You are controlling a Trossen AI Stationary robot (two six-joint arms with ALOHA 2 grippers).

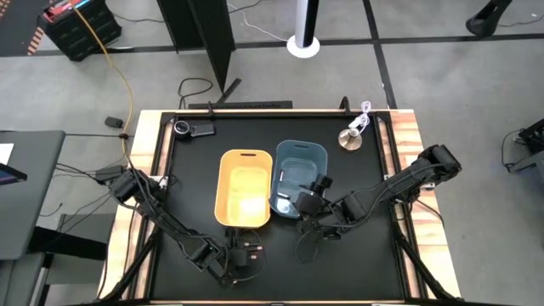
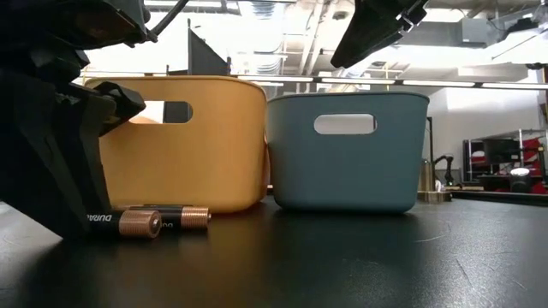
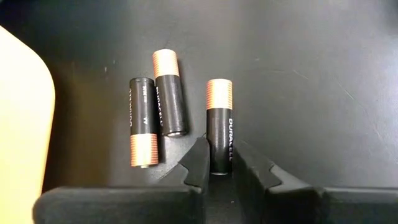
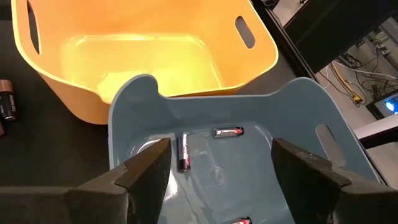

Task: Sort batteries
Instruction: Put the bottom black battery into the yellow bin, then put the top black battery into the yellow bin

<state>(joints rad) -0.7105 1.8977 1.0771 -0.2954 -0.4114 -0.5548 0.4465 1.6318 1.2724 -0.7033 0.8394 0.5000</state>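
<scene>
Three black-and-copper batteries (image 3: 155,106) lie on their sides on the black table mat near its near edge, in front of the yellow bin (image 1: 246,187). My left gripper (image 3: 221,165) is low over them, its fingers closed around the rightmost battery (image 3: 219,118). In the low view that battery (image 2: 137,224) rests on the mat. My right gripper (image 4: 227,174) hangs open over the blue bin (image 4: 292,124), touching nothing. Silvery batteries (image 4: 228,132) lie on the blue bin's floor. The yellow bin (image 4: 155,56) shows nothing inside. My left gripper pinches the rightmost battery by its black end (image 3: 221,155) between the two fingers. The fingers slant steeply down to the battery's black end, one on each side. The battery lies flat on the mat, its copper end (image 3: 219,93) pointing away from the gripper.
The two bins stand side by side mid-table, yellow on the left, blue on the right. A round metal disc with a white cord (image 1: 350,138) and a black lensed gadget (image 1: 191,129) sit near the far edge. Bare mat lies to the right of the blue bin.
</scene>
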